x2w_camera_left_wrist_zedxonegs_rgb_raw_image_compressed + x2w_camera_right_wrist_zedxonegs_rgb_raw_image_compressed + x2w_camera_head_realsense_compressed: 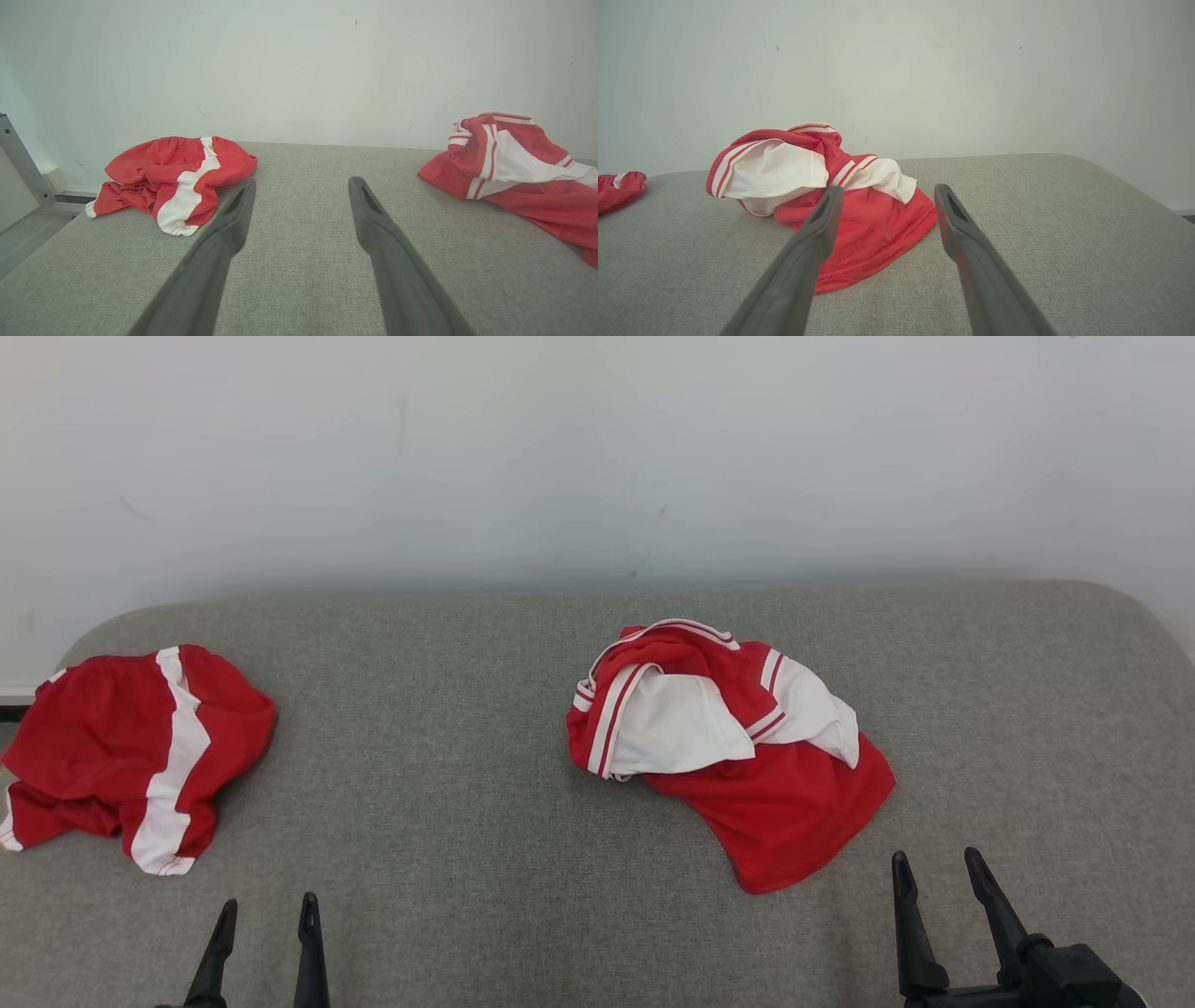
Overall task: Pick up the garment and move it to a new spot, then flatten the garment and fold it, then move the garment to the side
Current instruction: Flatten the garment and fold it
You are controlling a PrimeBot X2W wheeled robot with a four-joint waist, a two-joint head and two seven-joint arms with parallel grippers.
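Note:
A crumpled red and white jersey [738, 747] lies right of the middle of the grey table [448, 756]; it also appears at the right of the left wrist view, jersey [518, 163], and ahead in the right wrist view, jersey [817, 182]. My right gripper [936, 863] stands open just below the jersey's lower right corner, apart from it, with nothing between its fingers. My left gripper [269, 910] is open and empty near the front edge at the lower left. In the wrist views, left gripper [301, 184] and right gripper [887, 193] hover over bare cloth surface.
Red shorts with a white stripe [131, 756] lie bunched at the table's left edge, shorts [177, 179] ahead-left of my left gripper. A pale wall [597, 457] rises right behind the table. A metal frame post [21, 163] stands off the table's left.

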